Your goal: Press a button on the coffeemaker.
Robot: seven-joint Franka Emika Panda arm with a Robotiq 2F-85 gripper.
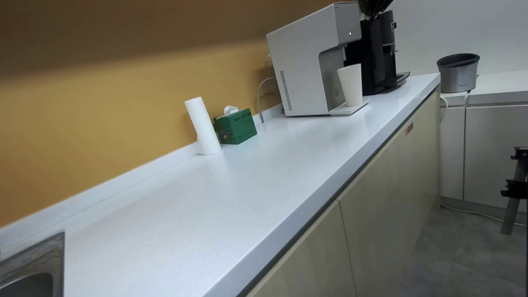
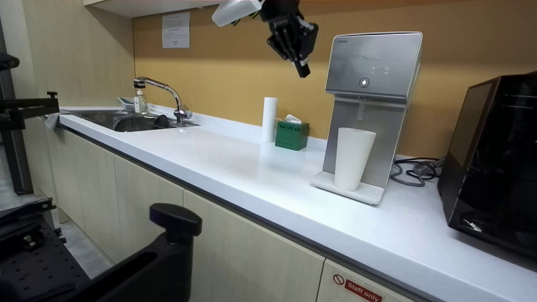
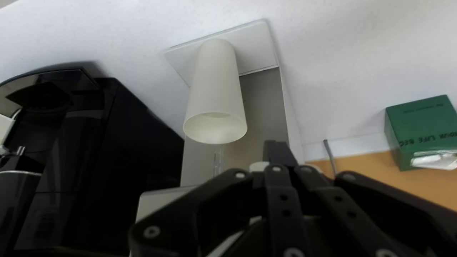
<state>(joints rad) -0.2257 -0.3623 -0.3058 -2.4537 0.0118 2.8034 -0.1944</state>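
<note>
Wrist view: the empty gripper (image 3: 280, 153) is closed and should be squared to the round button (image 2: 364, 82), presumably the target, on the front of the silver machine (image 2: 382, 115), then pressed in lightly.

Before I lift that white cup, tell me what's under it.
The cup stands on a pale tray, which shows on either side. The patch right beneath the cup's base is covered, so unseen.
</note>
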